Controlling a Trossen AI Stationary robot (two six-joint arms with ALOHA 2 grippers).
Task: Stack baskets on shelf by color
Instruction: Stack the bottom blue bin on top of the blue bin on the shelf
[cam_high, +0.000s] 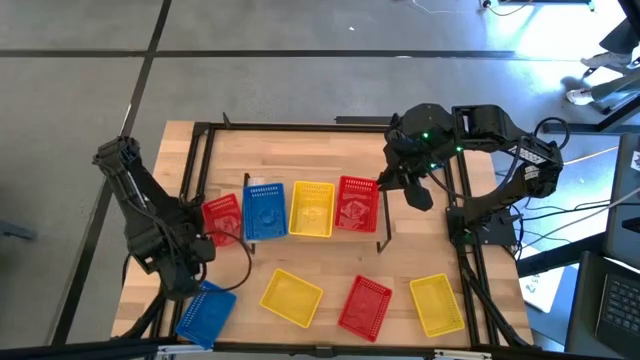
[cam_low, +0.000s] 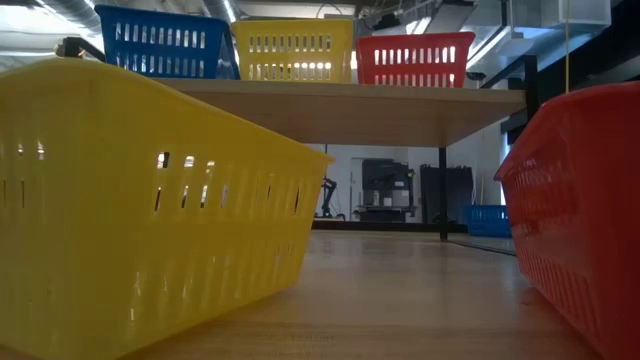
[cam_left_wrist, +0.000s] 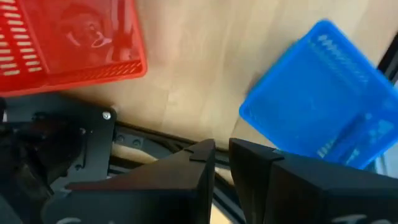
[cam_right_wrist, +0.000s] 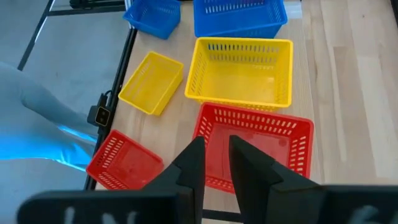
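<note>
From above, your left gripper (cam_high: 178, 262) hangs over the desk's (cam_high: 340, 275) near-left corner beside a blue mesh plastic basket (cam_high: 206, 312); your right gripper (cam_high: 418, 190) hovers by the light-wood shelf's (cam_high: 312, 237) red mesh basket (cam_high: 356, 204). In both wrist views the fingers stand narrowly parted, holding nothing

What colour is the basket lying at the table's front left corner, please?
Blue; the basket shows best in the high view.

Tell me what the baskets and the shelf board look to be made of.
The baskets, such as the yellow basket on the shelf, look like moulded plastic with a slight gloss: thin walls cut with even rows of slots, and solid bright colours. The shelf board looks like light wood with a matte finish, plain and pale along its edge; whether it is solid or veneered cannot be told.
</note>
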